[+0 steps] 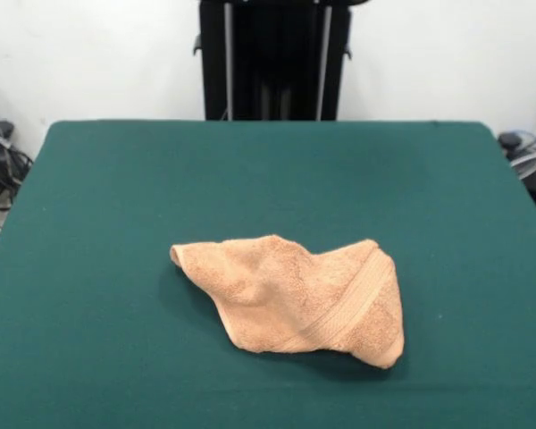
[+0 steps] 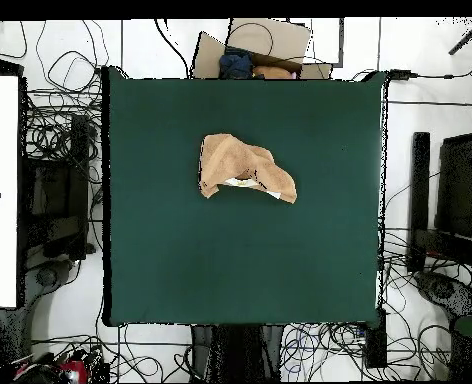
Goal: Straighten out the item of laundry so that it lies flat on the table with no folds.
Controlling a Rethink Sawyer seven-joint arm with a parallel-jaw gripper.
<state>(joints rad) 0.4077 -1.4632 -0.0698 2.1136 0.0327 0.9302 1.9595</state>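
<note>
A large rectangular table (image 1: 98, 223) covered in dark green felt-like cloth fills most of the front view, running from a far edge near the wall down to the bottom of the picture. In the overhead view the same table (image 2: 180, 250) shows as a green rectangle surrounded by a pale floor strewn with tangled black cables (image 2: 55, 130). Behind the table's far edge in the front view stands the robot's black pedestal (image 1: 274, 58), a tall dark column against a white wall; the overhead view shows its dark base (image 2: 238, 350) at the bottom edge of the table. The arm and its gripper appear in neither view, so whether the fingers are spread or pressed together cannot be told. On the green cloth lies the peach-orange terry towel (image 1: 295, 299), crumpled and folded over on itself into an uneven, roughly triangular heap. In the front view it sits a little below the middle of the table, with a woven border band (image 1: 357, 299) running diagonally across its right part. From overhead the towel (image 2: 242, 165) lies in the half of the table farther from the robot's base, near the centre line, with a bit of white (image 2: 248, 184) showing along its lower edge.
</note>
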